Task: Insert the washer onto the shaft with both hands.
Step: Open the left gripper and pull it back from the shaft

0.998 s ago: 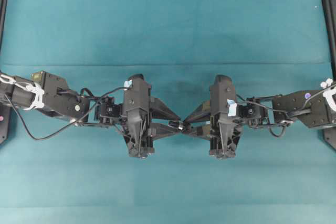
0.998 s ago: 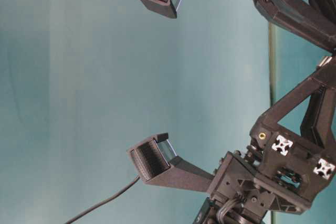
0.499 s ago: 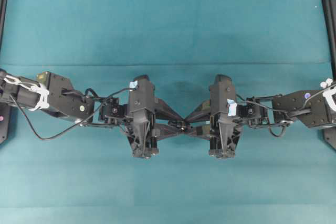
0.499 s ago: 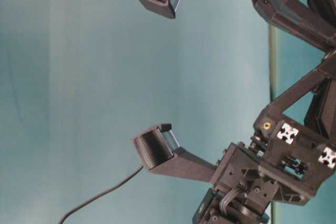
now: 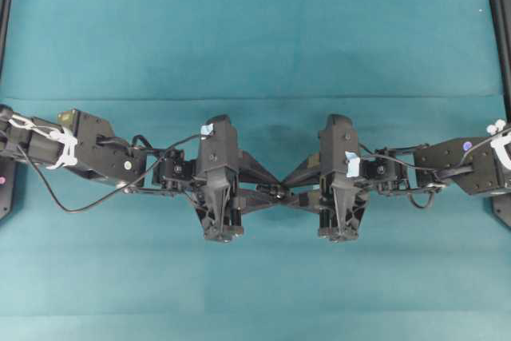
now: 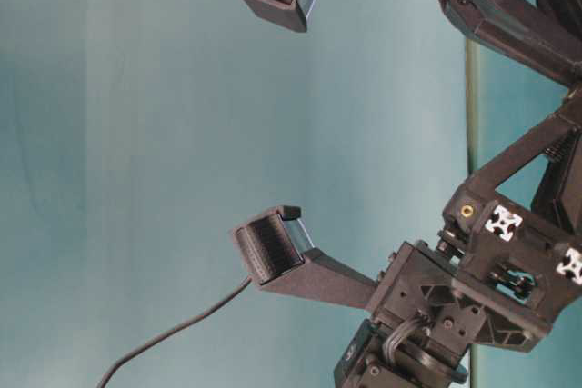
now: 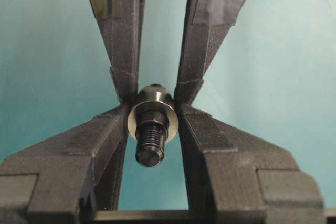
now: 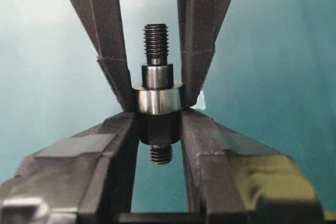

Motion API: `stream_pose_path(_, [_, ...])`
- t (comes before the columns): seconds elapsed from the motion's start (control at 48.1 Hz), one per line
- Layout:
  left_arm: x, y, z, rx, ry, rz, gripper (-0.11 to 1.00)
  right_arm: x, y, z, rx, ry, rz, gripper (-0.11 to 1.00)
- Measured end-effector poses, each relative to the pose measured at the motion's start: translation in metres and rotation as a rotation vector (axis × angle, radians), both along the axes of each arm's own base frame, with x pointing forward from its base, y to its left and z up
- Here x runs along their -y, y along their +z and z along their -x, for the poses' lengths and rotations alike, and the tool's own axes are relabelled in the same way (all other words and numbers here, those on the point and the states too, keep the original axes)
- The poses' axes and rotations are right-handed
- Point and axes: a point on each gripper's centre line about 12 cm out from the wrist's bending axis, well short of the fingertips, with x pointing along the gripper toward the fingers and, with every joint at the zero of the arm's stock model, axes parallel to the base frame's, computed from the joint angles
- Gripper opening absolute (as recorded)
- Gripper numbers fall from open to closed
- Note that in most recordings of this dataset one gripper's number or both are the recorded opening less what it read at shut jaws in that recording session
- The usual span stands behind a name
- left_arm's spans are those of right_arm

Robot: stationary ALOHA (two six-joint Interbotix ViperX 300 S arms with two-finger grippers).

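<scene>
1. Position of work: the left gripper [image 5: 267, 191] and the right gripper [image 5: 286, 191] meet tip to tip over the middle of the teal table [image 5: 255, 37], held clear of its surface.

2. Right gripper: its jaws are clamped on the dark body of the shaft [image 8: 157, 85]. In the right wrist view the threaded end of the shaft points away towards the far fingers, and a short threaded stub shows below the grip.

3. Left gripper: its jaws are closed on the washer [image 7: 153, 119], one finger at each side of the silvery ring.

4. Location of the task's thing: the washer is already on the shaft. In the left wrist view the threaded end has passed through the ring's hole and stands out on the near side; in the right wrist view the ring sits against the wider shoulder of the shaft.

5. Step in hand, as judged: insertion is at or very near its end; seating appears complete.

6. Next move, as judged: the left jaws must part without dragging the ring back off, while the right grip keeps the shaft steady and level. A tilt of the shaft could let the ring slide.

7. Markings: no brand, label or legible writing is found. Pale blue tape pieces [image 5: 352, 164] on the gripper bodies carry no text.
</scene>
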Motion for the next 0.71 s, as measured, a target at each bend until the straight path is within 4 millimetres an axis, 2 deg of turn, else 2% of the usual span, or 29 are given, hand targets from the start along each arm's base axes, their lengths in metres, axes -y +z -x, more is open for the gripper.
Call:
stream_pose_path(0.478, [0.0002,0.0029,-0.0035,0.0,-0.001,-0.001,0.37,0.0,0.0005,0.0,0.002,0.0,0.0,0.0])
stream_pose_path(0.624, [0.0002,0.0053,-0.0052,0.006,0.0,0.0,0.75,-0.0005,0.0,0.0,0.0,0.002,0.0,0.0])
stream_pose_path(0.707, [-0.0005,0.0056,-0.0051,0.005,0.001,-0.001,0.89,-0.0016,-0.0002,0.0002,-0.002,0.005,0.0,0.0])
